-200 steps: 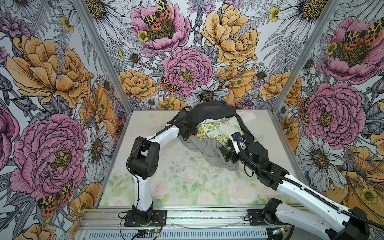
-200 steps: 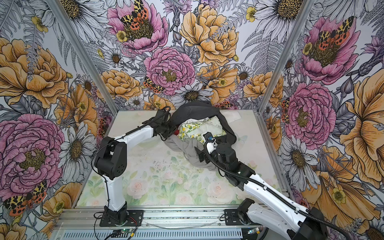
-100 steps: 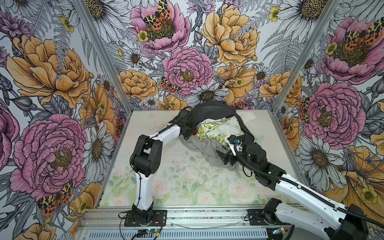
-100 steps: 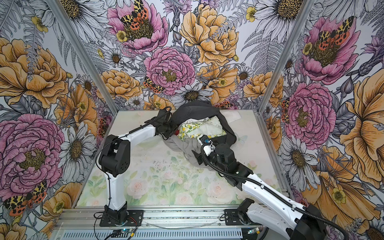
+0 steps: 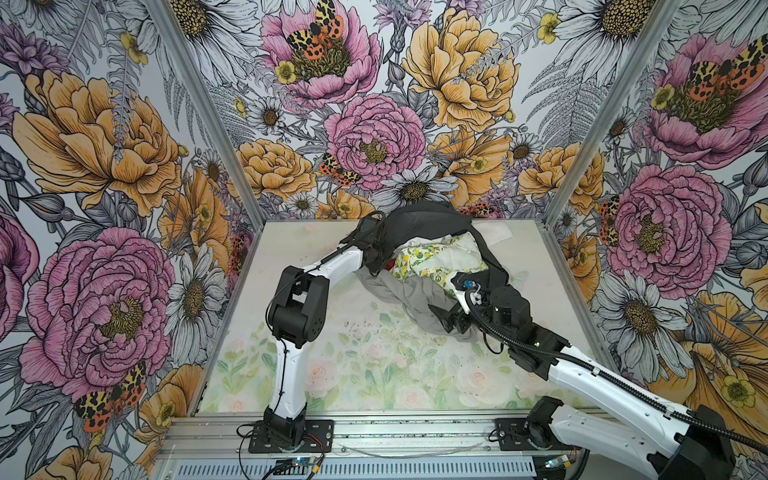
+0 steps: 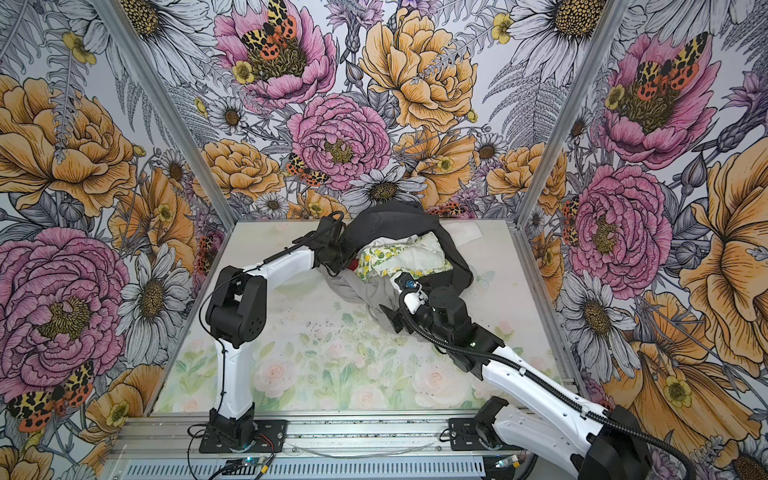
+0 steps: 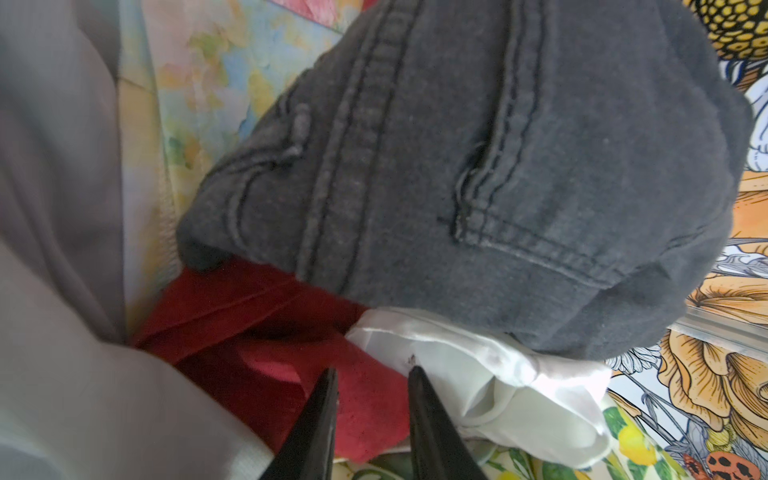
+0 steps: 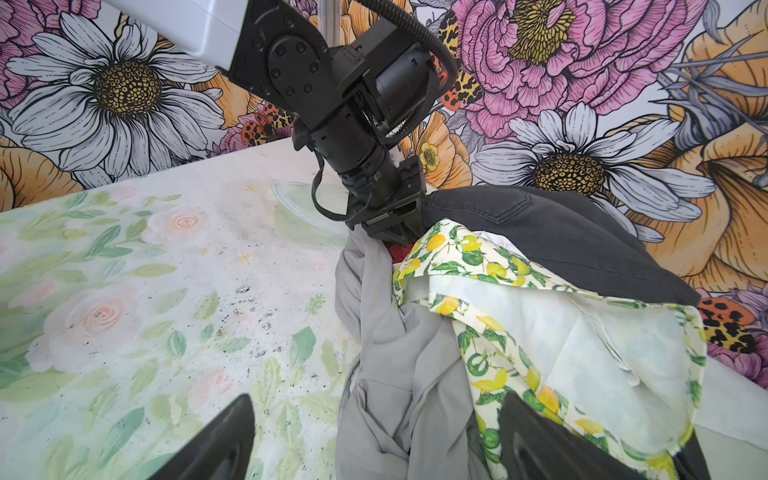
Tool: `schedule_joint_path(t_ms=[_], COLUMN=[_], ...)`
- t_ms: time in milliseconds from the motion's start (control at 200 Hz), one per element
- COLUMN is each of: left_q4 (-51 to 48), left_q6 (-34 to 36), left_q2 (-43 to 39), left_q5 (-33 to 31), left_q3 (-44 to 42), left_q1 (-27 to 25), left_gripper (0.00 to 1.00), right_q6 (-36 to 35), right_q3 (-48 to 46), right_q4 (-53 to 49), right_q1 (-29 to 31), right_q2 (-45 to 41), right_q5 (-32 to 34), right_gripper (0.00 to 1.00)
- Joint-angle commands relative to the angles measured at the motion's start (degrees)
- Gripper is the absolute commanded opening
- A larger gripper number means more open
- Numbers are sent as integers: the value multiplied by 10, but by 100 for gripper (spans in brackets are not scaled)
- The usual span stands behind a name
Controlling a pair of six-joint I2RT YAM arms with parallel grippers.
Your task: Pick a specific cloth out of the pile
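Observation:
The cloth (image 7: 266, 332) is plain deep red and lies tucked under the dark charcoal garment (image 7: 478, 166), next to a white piece (image 7: 498, 382). My left gripper (image 7: 372, 372) stands narrowly open, with one fingertip on each side of a flat red fold. In both top views only a red sliver of the cloth (image 5: 388, 264) (image 6: 353, 265) shows at the left gripper (image 5: 380, 264) on the left side of the pile (image 5: 436, 257). My right gripper (image 8: 374, 440) is wide open over the light grey garment (image 8: 399, 374), with nothing between its fingers.
A lemon-print cloth (image 5: 419, 259) lies on top of the pile. A flat white piece (image 5: 494, 232) lies at the back right. The floral-print table (image 5: 353, 365) is boxed in by patterned walls on three sides. The left arm's elbow (image 5: 295, 307) stands over the table's left part.
The left jaws have narrowed around the red fold. The right gripper has slid a little forward and left along the grey garment, still wide open.

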Motion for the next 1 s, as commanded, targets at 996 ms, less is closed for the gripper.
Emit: schedule_joint_path(t_ms=[996], left_q4=[-7], left_q6=[-5], left_q2=[-12], left_q5=[-10], left_q3=[-10], left_q1=[6], left_gripper=[36], right_q6=[-4], right_q3=[0], right_q4=[5], right_q1=[5], right_q2=[2], right_q5=[-4], right_gripper=[92])
